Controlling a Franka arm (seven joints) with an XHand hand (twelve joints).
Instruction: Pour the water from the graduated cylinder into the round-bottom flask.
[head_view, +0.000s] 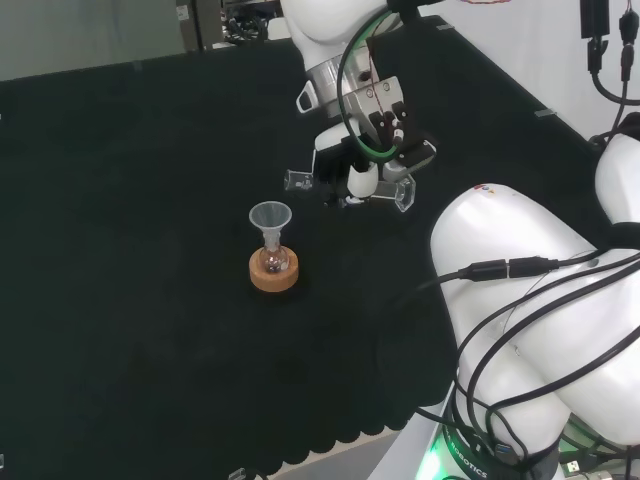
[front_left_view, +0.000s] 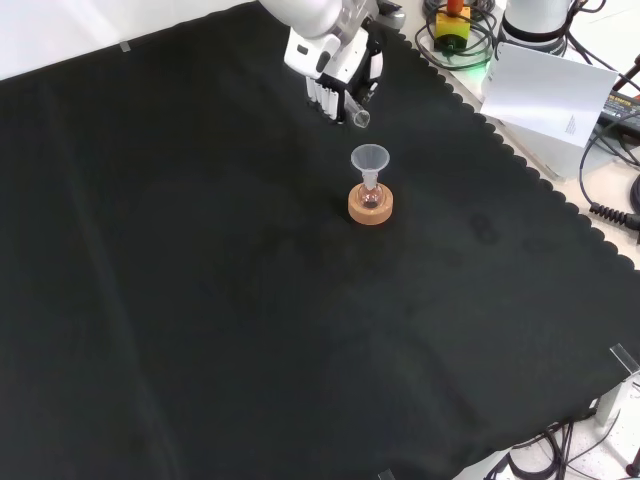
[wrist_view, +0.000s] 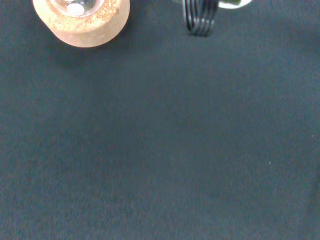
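The hand (head_view: 365, 150) grasps a tilted cylinder (head_view: 300, 181) just beside the funnel (head_view: 270, 215). The funnel sits in the flask (head_view: 273, 260) on a cork ring (head_view: 274, 275). No legible writing.

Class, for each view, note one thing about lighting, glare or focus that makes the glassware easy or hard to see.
Head view: even light, the clear funnel stands out against the black cloth. Front view: the cloth swallows shadows, the cork ring is the brightest cue. Wrist view: the flask shows a small glare spot, and the cloth looks greyish and soft.
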